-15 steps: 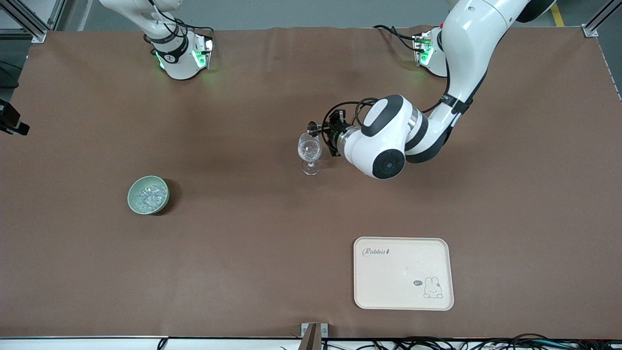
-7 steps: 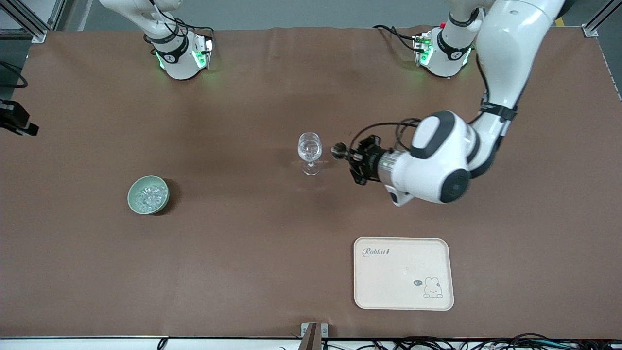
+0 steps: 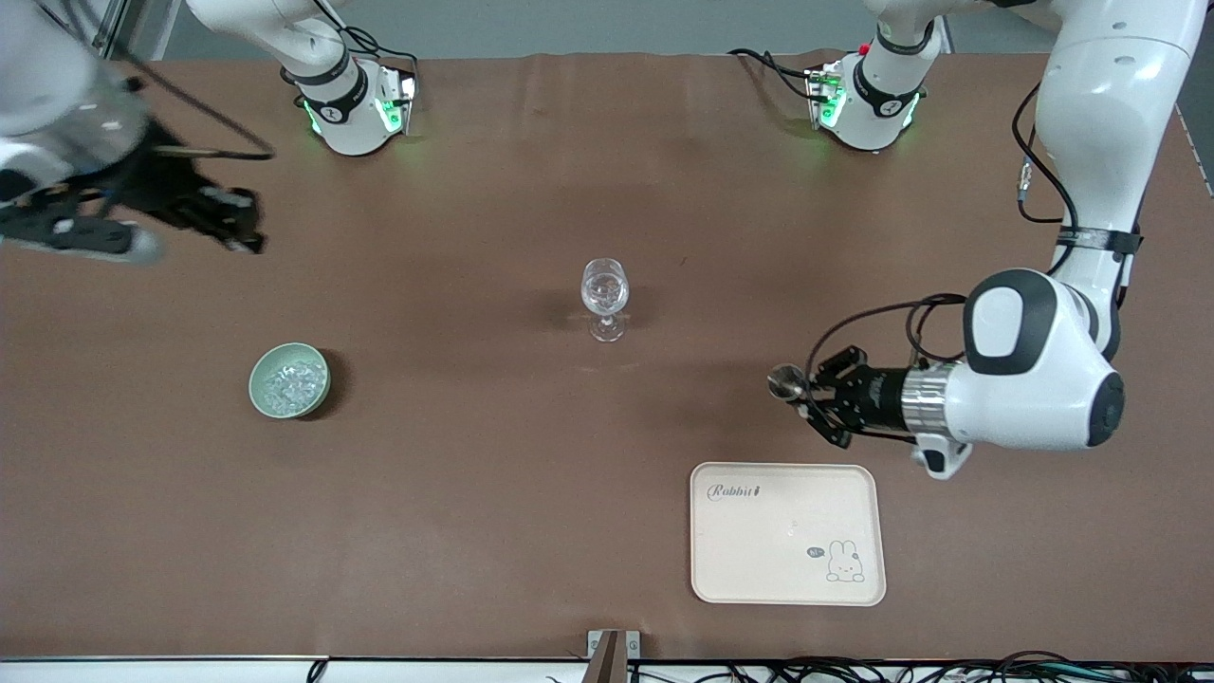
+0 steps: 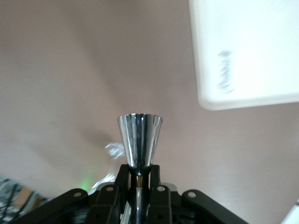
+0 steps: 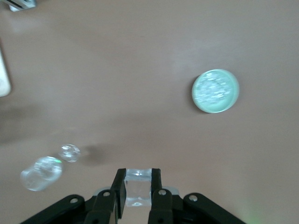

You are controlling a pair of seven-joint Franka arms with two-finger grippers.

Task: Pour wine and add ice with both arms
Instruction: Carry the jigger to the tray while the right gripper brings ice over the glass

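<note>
My left gripper (image 3: 806,396) clamps a shiny metal cup (image 4: 139,144) above the desk (image 3: 474,493), just beside the tray (image 3: 787,533). My right gripper (image 5: 138,193) pinches an ice cube (image 5: 137,190) over the right arm's end of the desk. More ice (image 3: 287,382) fills the bowl (image 3: 289,379); the glass (image 3: 604,296) stands mid-desk.

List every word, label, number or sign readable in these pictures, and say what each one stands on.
"Rabbit": cursive print on the cream rectangular plastic tray, in the corner toward the stemmed clear wine glass.
Small dark speech-bubble mark beside the tray's rabbit drawing: too small to read.
Marking on the right arm's base collar: too small to read.
Marking on the left arm's base collar: too small to read.
Nothing else carries text.
</note>
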